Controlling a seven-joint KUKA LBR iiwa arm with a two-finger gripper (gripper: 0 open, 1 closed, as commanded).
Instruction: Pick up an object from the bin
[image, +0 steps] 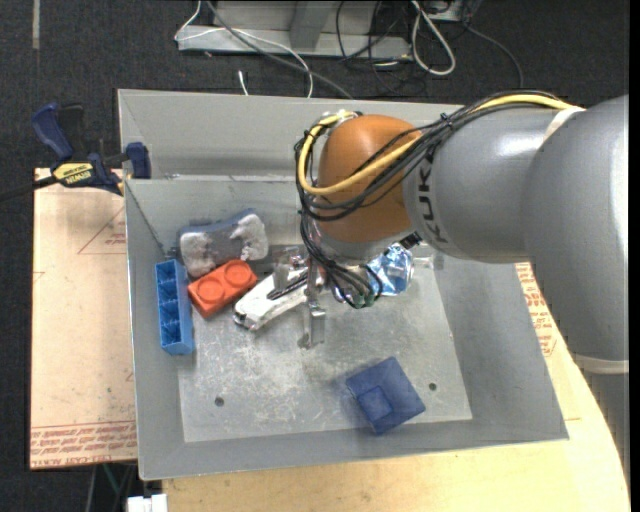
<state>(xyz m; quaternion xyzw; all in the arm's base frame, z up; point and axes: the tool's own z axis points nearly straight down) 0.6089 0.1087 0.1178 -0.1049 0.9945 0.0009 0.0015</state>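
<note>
Bin (290, 400) of grey metal, with the arm (520, 170) reaching in from the right. Its gripper (305, 298) sits low near the bin's middle. The fingers are spread wide, and the right end of a white oblong thing (258, 303) lies between them; contact cannot be judged. A long blue brick (173, 305) lies by the left wall, a blue block (383, 396) toward the front, and a grey lump (222, 240) toward the back. An orange-red brick (222, 287) lies just left of the white thing.
</note>
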